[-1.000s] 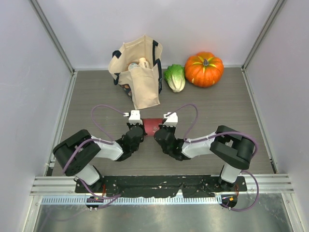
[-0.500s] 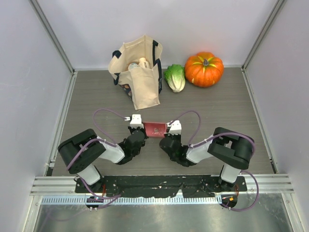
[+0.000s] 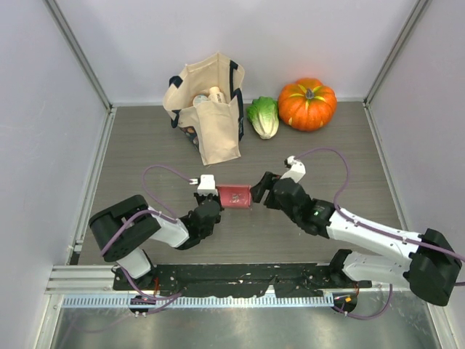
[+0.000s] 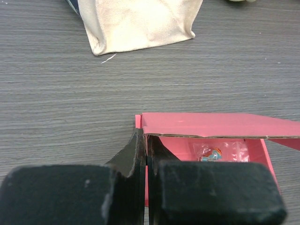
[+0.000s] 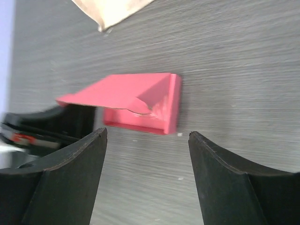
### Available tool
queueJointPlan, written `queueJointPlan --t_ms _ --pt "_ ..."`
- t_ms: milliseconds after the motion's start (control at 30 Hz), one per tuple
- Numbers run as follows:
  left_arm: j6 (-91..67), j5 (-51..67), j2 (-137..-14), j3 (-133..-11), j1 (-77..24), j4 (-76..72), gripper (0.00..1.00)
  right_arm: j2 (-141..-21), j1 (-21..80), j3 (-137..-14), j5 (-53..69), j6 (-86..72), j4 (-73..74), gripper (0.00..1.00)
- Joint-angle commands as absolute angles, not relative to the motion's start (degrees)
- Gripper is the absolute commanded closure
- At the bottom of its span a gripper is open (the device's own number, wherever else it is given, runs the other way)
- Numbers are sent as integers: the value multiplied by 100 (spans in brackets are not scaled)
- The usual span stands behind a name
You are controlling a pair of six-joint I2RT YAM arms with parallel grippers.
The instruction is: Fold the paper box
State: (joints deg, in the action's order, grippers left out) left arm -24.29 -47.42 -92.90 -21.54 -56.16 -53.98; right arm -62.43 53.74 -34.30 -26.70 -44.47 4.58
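Observation:
The pink paper box [image 3: 234, 195] lies on the table between the two arms, its lid flap raised. In the left wrist view the paper box [image 4: 206, 136] shows its open inside with a small clear packet in it. My left gripper [image 4: 146, 140] is shut on the box's left wall, with a strip of pink card showing between the fingers. The left gripper [image 3: 211, 201] is at the box's left end in the top view. My right gripper [image 5: 147, 133] is open, just short of the box [image 5: 140, 101] and apart from it. The right gripper [image 3: 261, 190] is at the box's right end.
A cream tote bag [image 3: 207, 109] with goods inside stands at the back, its lower edge [image 4: 136, 23] not far beyond the box. A cabbage [image 3: 263, 116] and an orange pumpkin [image 3: 307, 103] lie at the back right. Grey walls enclose the table on three sides.
The right gripper has opened, let go of the box's right end and drawn back to the right, the arm swinging outward. The left gripper keeps its hold.

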Motion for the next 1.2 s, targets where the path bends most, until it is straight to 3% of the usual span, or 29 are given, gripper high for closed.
queueJointPlan --t_ms 0,367,667,867,967,1067,1167 --pt "-2355 -5062 -9474 -2179 -5730 -4931 100 -6292 5027 -4041 -1011 -6537 546 25" --pt "-2382 -5528 -9563 -2338 -5924 -4790 100 -7523 5054 -4378 -1221 -9113 -325 29" --pt "-2382 -5844 -9694 -2373 -6108 -4808 100 -8199 4922 -4534 -1486 -9781 -606 44" --pt "-2399 -5924 -9694 -2382 -6170 -4869 100 -8639 4869 -4763 -1512 -9905 -738 57" --pt "-2356 -5924 -9659 -2364 -6222 -4869 100 -8762 4860 -4641 -1485 -10019 -923 77" --pt "-2355 -5819 -9493 -2285 -6249 -4843 99 -8859 4860 -4440 -1450 -10125 -1115 84" --pt "-2461 -5687 -9125 -2206 -6319 -4562 81 -8912 4860 -4202 -1424 -10283 -1493 88"
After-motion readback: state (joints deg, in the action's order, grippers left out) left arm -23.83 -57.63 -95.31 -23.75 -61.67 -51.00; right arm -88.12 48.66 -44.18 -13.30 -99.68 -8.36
